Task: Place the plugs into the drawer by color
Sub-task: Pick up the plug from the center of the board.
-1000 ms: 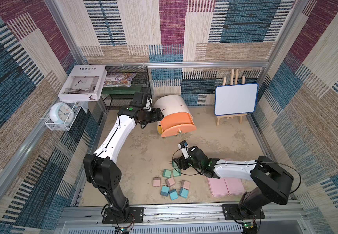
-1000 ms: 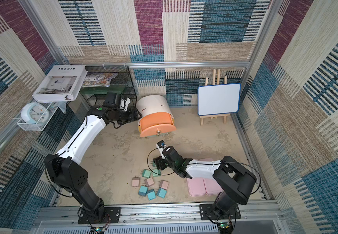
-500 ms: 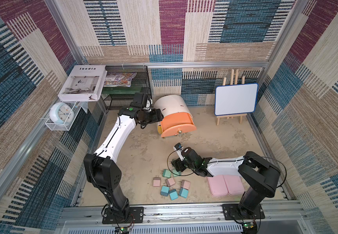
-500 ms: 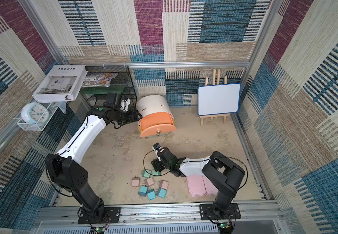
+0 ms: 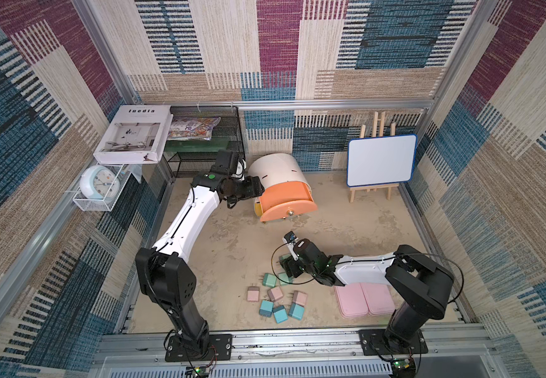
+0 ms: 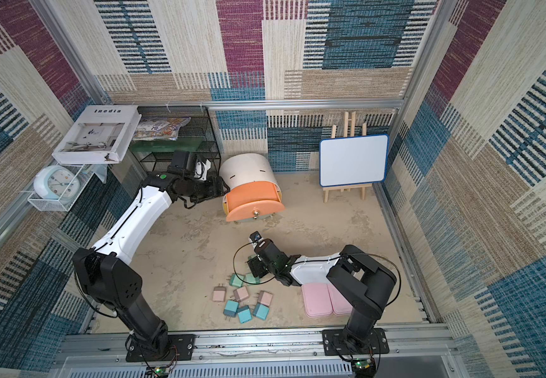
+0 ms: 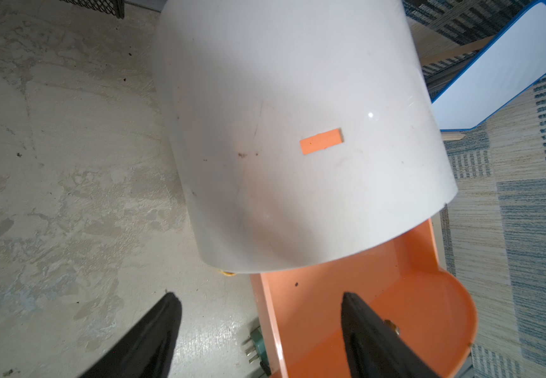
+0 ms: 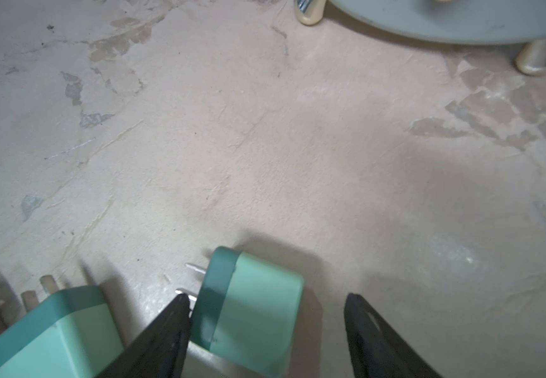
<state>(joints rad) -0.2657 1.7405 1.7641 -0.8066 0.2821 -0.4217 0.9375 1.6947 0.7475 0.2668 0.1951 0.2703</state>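
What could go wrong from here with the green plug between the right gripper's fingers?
The right gripper straddles the green plug off centre, one finger by its prongs; closing may twist it. The second green plug lies just outside that finger and may get knocked. The left gripper has a finger over the open peach drawer and could block the drop.

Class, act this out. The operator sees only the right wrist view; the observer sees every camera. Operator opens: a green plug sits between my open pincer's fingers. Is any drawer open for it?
Observer: Yes. In both top views the peach drawer stands pulled out of the white cabinet.
Operator: Is anything inside?
Observer: No plug shows in the part that the left wrist view covers.
Operator: Where is the left pincer?
Observer: The left pincer hangs open astride that drawer's side wall.
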